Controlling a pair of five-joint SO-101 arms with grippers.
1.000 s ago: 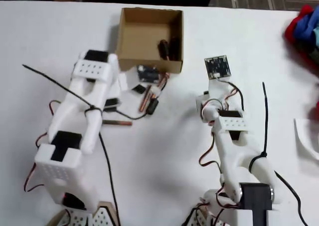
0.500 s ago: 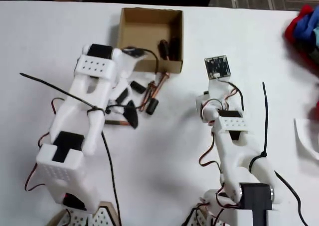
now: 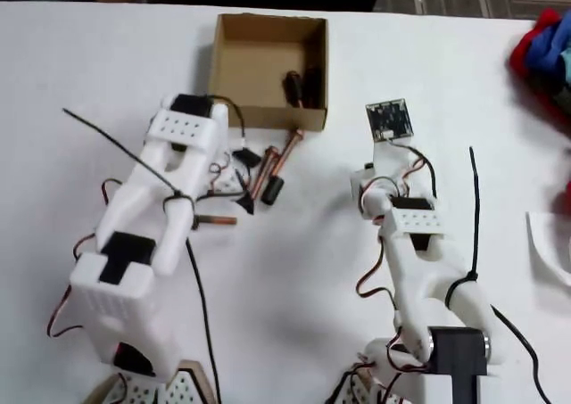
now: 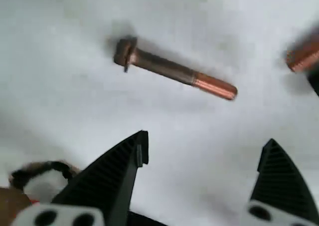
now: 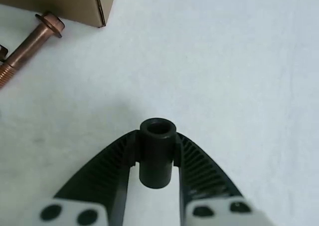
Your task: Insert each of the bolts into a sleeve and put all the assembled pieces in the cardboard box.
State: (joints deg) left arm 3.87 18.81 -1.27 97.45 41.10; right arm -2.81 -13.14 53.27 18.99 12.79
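The cardboard box [image 3: 268,110] stands at the table's far middle, with a dark bolt-and-sleeve piece [image 3: 299,87] inside. Just in front of it lie two copper bolts [image 3: 284,150], one ending at a black sleeve [image 3: 272,188]. A third bolt [image 3: 214,219] lies beside the left arm. My left gripper [image 3: 241,181] hangs open over the table, and a bolt [image 4: 174,69] lies just beyond its fingertips [image 4: 139,146]. My right gripper [image 5: 157,158] is shut on an upright black sleeve [image 5: 157,151], to the right of the box corner [image 5: 60,1] and a bolt [image 5: 30,44].
A small circuit board [image 3: 390,119] sits on the right arm's wrist. Coloured cloth [image 3: 544,52] lies at the table's far right edge, and a white curved object [image 3: 549,248] below it. Bare table stretches between the two arms.
The left arm swung its wrist and shifted right, toward the bolts in front of the box, with its fingers spread. The right arm and its sleeve stayed put.
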